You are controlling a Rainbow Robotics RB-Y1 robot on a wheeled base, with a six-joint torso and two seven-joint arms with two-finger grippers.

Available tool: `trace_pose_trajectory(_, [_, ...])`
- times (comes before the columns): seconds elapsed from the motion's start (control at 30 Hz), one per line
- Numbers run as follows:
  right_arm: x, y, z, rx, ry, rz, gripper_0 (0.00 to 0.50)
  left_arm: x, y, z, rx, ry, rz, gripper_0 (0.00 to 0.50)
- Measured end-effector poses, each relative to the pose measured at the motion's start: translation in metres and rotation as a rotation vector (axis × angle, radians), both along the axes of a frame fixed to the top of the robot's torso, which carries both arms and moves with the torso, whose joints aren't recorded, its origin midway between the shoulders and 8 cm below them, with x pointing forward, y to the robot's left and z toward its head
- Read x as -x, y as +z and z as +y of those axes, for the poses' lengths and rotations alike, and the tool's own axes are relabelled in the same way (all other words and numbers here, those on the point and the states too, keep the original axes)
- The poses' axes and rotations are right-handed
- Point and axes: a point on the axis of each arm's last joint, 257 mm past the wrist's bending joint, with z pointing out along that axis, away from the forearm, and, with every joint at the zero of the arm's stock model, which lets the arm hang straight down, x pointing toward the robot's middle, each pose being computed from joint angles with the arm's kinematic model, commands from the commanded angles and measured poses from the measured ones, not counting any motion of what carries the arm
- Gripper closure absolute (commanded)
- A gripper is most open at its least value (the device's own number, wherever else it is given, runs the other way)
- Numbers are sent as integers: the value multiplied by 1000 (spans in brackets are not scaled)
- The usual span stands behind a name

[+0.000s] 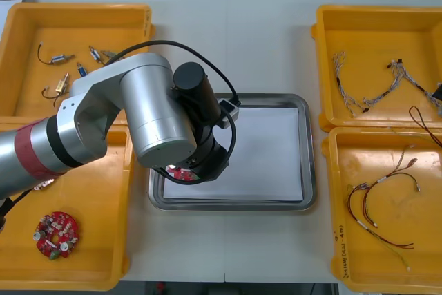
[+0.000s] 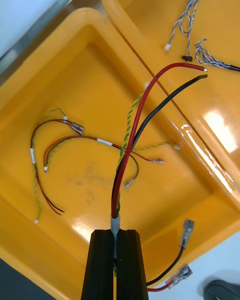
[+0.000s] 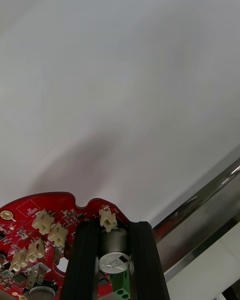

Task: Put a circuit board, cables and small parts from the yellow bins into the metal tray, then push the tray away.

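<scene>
- The left gripper (image 3: 114,225) is clenched on a round red circuit board (image 3: 45,215), over the near-left corner of the white-lined metal tray (image 1: 311,170).
- The right gripper (image 2: 115,233) is pinching a red, black and yellow-green cable bundle (image 2: 131,135) above a yellow plastic bin (image 2: 90,60).

Left gripper (image 3: 114,227): both black fingers (image 3: 85,260) stand apart, clamped on the edge of a round red circuit board (image 3: 45,210). A silver cylindrical component (image 3: 112,252) and one cream connector (image 3: 107,219) sit in the gap between them. More cream connectors (image 3: 42,221) stand on the board beside the fingers. Beyond the board lies the white lining (image 3: 120,80) of the metal tray (image 3: 200,215), with its shiny rim running slantwise past the fingers. Contact between board and lining cannot be determined.
</scene>
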Motion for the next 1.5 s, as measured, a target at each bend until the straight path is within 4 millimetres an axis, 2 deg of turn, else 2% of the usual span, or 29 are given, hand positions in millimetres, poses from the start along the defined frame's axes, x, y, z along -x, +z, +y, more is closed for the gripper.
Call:
trace_pose_trajectory(0.27, [-2, -3, 11, -7, 15, 11, 500, -1, -16, 2, -22, -6, -7, 498])
trace_pose_trajectory(0.67, [-15, 9, 29, -55, 42, -40, 500, 0, -26, 2, -26, -6, -3, 490])
trace_pose_trajectory(0.7, [-15, 10, 29, -55, 42, -41, 500, 0, -26, 2, -27, -6, -2, 457])
trace_pose_trajectory(0.8, [-15, 10, 31, -58, 46, -42, 500, 1, -28, 2, -31, -8, -2, 165])
trace_pose_trajectory(0.87, [-15, 10, 32, -62, 48, -43, 500, 1, -28, 2, -31, -8, -2, 67])
trace_pose_trajectory(1.03, [-16, 9, 37, -82, 52, -41, 500, 1, -28, 2, -25, 8, 0, 3])
trace_pose_trajectory(1.37, [-16, 7, 43, -83, 69, -35, 500, 1, -27, 1, -7, 44, 4, 0])
trace_pose_trajectory(1.5, [-18, 9, 45, -84, 75, -40, 500, 0, -21, -2, 7, 50, -2, 0])
